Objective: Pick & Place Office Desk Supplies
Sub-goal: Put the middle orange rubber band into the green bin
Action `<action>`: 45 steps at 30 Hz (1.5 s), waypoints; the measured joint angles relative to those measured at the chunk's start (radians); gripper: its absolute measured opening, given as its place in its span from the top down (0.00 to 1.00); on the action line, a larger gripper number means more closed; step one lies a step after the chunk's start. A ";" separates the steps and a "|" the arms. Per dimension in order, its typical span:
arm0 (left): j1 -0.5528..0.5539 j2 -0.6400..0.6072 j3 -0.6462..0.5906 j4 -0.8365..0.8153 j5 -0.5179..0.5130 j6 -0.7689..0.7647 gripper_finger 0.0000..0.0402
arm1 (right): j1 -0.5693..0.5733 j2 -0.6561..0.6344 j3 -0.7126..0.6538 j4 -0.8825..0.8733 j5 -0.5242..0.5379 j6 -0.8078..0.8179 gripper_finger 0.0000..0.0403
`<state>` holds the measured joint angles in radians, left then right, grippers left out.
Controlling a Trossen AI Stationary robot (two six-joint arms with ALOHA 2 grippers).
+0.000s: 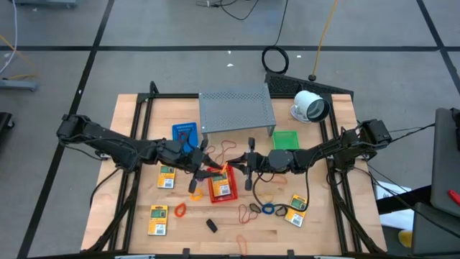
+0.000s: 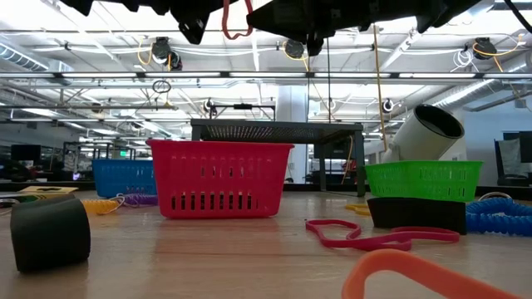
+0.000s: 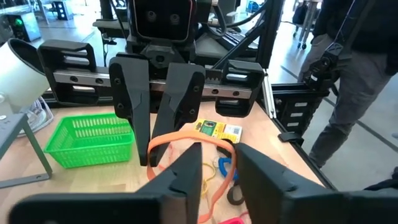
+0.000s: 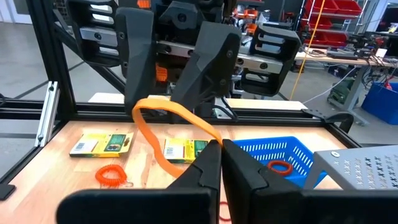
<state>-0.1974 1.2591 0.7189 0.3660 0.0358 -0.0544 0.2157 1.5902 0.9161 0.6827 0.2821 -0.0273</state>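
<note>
An orange rubber-band loop (image 4: pixel 163 106) hangs in the air between my two grippers, above the red basket (image 1: pixel 221 185). My right gripper (image 4: pixel 222 155) comes in from the table's right and is shut on the band. My left gripper (image 3: pixel 217 168) faces it from the left, open, and the band's other end (image 3: pixel 219 182) runs through the gap between its fingers. Yellow packets (image 1: pixel 167 176) (image 1: pixel 158 219) (image 1: pixel 296 210), loose bands (image 1: pixel 180 210) (image 1: pixel 269 208) and a small black piece (image 1: pixel 212 225) lie on the wooden table. My right gripper pinches one end of the orange loop (image 4: pixel 210 140) between its two fingertips, which lie level and come from the table's right. The band is clear of the table and arches away from the fingers toward the other gripper. Whether my left gripper's open fingers (image 3: pixel 186 177) touch the band, I cannot tell.
A grey perforated shelf (image 1: pixel 237 109) stands at the far middle, with a blue basket (image 1: pixel 185 133) to its left and a green basket (image 1: pixel 284 138) to its right. A white round device (image 1: pixel 310 106) sits at the far right. A person stands beyond the table (image 3: pixel 354 81).
</note>
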 joint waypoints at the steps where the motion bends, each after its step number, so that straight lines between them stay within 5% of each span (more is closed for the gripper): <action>1: 0.000 0.000 0.000 0.000 0.000 0.000 0.68 | 0.000 0.000 0.000 -0.001 0.000 0.000 1.00; 18: -0.007 0.000 0.000 -0.019 0.002 0.006 0.45 | 0.002 -0.023 0.000 -0.081 0.019 -0.090 1.00; 28: -0.010 0.000 0.000 -0.056 -0.018 -0.006 0.37 | 0.075 -0.259 0.000 -0.513 0.418 -0.031 1.00; 34: -0.010 0.000 0.000 -0.059 -0.041 -0.008 0.36 | 0.120 -0.362 0.000 -0.866 0.673 0.181 1.00; 45: 0.004 0.000 0.000 -0.056 -0.097 0.007 0.36 | 0.059 -0.403 0.000 -1.372 0.687 0.715 1.00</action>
<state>-0.1933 1.2587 0.7189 0.3100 -0.0616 -0.0471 0.2747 1.1870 0.9165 -0.6894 0.9696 0.6876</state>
